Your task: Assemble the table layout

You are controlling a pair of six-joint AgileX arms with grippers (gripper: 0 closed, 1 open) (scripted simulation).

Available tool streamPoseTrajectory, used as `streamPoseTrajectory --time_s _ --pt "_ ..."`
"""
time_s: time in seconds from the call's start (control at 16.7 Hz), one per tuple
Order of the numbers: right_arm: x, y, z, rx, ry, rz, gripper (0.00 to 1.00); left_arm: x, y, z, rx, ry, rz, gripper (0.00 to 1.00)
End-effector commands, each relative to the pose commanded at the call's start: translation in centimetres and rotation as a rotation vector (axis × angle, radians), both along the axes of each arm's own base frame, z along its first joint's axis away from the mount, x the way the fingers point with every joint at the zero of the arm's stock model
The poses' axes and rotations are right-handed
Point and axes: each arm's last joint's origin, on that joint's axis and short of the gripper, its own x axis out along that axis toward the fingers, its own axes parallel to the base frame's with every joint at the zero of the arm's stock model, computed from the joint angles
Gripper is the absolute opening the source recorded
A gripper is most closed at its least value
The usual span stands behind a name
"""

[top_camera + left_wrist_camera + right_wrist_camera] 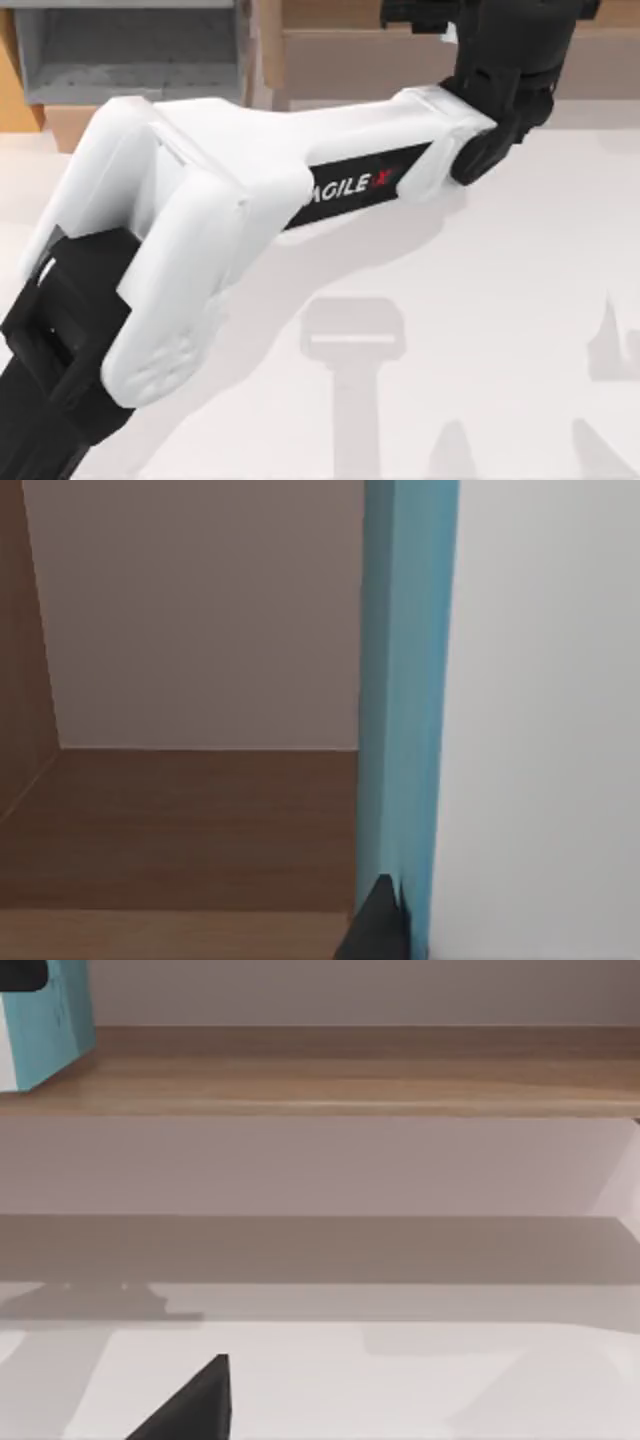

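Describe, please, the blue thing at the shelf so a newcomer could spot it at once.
Start at the long brown wooden shelf behind the white table. At one end, on its top board, stands a flat blue object, the single coloured item there.

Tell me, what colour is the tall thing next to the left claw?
Light blue. The tall panel shows best in the left wrist view, standing upright on the wooden shelf.

White rounded left arm (250, 190), black band lettered AGILE X in white and red, black joints and wrist end
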Motion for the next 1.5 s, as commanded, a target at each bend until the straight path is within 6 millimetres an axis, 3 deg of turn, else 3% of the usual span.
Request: streamPoseTrajectory --time_s 0.18,0.36,0.6,0.78,0.9,1.08,1.26,1.5 --pt "0.0 0.0 0.0 0.000 0.000 0.000 1.00 0.3 0.2 -0.2 0.005 0.003 0.004 0.00" --pt "0.0 0.0 0.0 0.000 0.000 0.000 1.00 -1.3 -0.1 0.5 0.027 -0.007 -0.003 0.00" --pt "0.0 0.0 0.0 0.000 0.000 0.000 1.00 -6.9 -0.3 0.9 0.150 -0.011 -0.042 0.00" --pt "0.0 0.0 0.0 0.000 0.000 0.000 1.00 -11.7 1.3 0.2 0.314 -0.010 -0.080 0.00" --pt "0.0 0.0 0.0 0.000 0.000 0.000 1.00 -14.2 3.4 -0.8 0.456 -0.006 -0.100 0.00" --pt "0.0 0.0 0.0 0.000 0.000 0.000 1.00 -15.9 8.0 -2.5 0.702 0.007 -0.113 0.00" --pt "0.0 0.0 0.0 0.000 0.000 0.000 1.00 -15.7 13.6 -4.5 0.968 0.043 -0.118 0.00" --pt "0.0 0.0 0.0 0.000 0.000 0.000 1.00 -13.3 21.2 -6.7 1.278 0.135 -0.122 0.00"
